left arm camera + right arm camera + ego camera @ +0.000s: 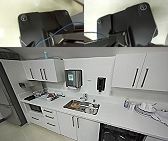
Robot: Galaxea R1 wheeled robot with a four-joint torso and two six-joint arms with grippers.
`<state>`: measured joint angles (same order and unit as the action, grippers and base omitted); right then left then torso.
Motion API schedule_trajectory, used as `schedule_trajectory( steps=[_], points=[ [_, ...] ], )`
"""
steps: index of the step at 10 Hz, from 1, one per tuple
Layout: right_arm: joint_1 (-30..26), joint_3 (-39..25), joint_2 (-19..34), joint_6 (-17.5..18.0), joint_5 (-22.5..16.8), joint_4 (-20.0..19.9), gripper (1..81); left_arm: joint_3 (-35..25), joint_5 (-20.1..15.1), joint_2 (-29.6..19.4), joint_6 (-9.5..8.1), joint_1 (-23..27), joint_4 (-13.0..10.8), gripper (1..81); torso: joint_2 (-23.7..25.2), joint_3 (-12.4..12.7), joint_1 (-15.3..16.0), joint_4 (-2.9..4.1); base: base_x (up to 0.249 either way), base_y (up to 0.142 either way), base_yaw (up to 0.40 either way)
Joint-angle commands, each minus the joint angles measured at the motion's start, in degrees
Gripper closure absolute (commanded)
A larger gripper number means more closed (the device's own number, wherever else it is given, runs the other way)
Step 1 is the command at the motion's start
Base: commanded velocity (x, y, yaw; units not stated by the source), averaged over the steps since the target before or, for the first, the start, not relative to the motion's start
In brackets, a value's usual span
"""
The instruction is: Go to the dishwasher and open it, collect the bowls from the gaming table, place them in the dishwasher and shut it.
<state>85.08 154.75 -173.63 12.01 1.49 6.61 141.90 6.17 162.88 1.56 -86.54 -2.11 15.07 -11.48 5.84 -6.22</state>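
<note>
The dishwasher [120,134] sits under the white counter [112,115] at the lower right of the head view. Its dark inside with wire racks shows below the counter edge. The bowls and the gaming table are out of view. In the left wrist view my arm's dark plate [37,25] hangs over a pale floor. In the right wrist view the matching dark plate [134,23] is seen against a pale surface.
A steel sink [81,106] with dishes and an orange item lies mid-counter. White dishes on a rack [146,108] and a bottle [126,103] stand at the right. White cupboards [75,127] run below; a tall grey fridge [10,97] stands at the left beside pale floor [30,133].
</note>
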Motion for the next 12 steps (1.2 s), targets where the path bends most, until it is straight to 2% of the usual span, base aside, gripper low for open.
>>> schedule_trajectory(
  steps=[1,3,5,6,12],
  points=[
    [-2.76,0.28,-0.51,-0.05,-3.07,0.51,1.0,-0.30,-2.56,-0.53,0.55,3.00,-0.35,1.0,0.00,0.00,0.00,0.00,0.000,0.000,0.343],
    [-2.76,0.72,-0.60,-0.14,-3.07,0.51,1.0,-0.30,-2.48,-0.62,0.72,3.08,-0.44,1.0,0.00,0.00,0.00,0.00,0.000,0.000,0.344],
    [-2.23,0.72,-0.25,-0.23,-2.63,0.68,1.0,-0.30,0.95,-0.80,0.81,2.73,-0.53,1.0,0.00,0.00,0.00,0.00,0.000,0.000,0.344],
    [-2.23,0.72,-0.16,-0.23,-2.37,0.69,1.0,-0.30,1.57,-0.88,0.81,2.65,-0.53,1.0,0.00,0.00,-0.02,0.00,0.000,0.000,0.345],
    [-2.14,0.63,-0.43,-0.05,-1.84,0.42,1.0,-0.30,1.39,-0.53,0.55,2.65,-0.52,1.0,0.00,0.02,-0.02,0.00,0.000,0.000,0.345]
  ],
)
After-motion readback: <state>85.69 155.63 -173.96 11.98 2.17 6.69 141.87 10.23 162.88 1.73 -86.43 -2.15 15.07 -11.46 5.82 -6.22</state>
